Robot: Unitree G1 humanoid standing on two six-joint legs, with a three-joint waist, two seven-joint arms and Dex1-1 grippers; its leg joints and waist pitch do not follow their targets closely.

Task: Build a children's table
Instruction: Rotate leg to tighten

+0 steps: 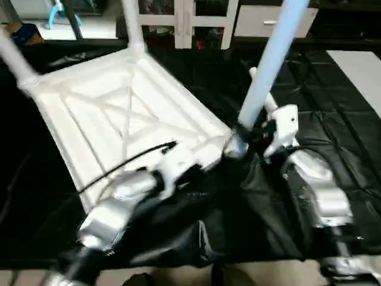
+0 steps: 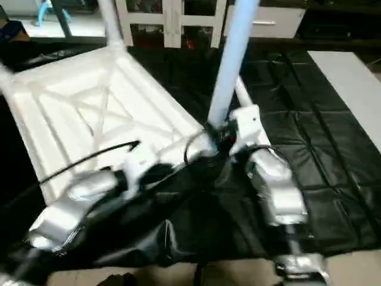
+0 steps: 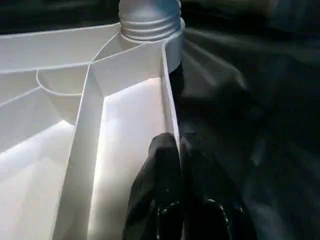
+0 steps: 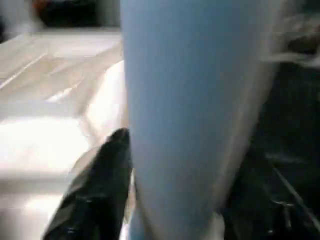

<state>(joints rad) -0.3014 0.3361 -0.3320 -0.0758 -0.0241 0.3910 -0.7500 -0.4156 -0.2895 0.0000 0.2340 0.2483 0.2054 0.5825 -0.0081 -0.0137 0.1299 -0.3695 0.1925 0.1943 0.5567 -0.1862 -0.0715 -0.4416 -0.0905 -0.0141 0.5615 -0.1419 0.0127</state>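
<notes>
Black-draped counter [image 1: 357,149] carries my upturned white ribbed plastic tabletop [image 1: 119,113]. Left fingers [image 3: 170,165] pinch its rim; right fingers [image 4: 100,185] grasp the pale tube leg [image 1: 268,65] at the near corner socket. I'd keep it upright while seating.

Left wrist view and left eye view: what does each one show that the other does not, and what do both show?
Left wrist view alone: the left gripper with jaws shut over the tabletop rim, and the leg's threaded end at the corner socket.

Left eye view alone: two legs standing in far corners and the right gripper beside the leaning leg.

Both: the ribbed white underside and that near corner.
</notes>
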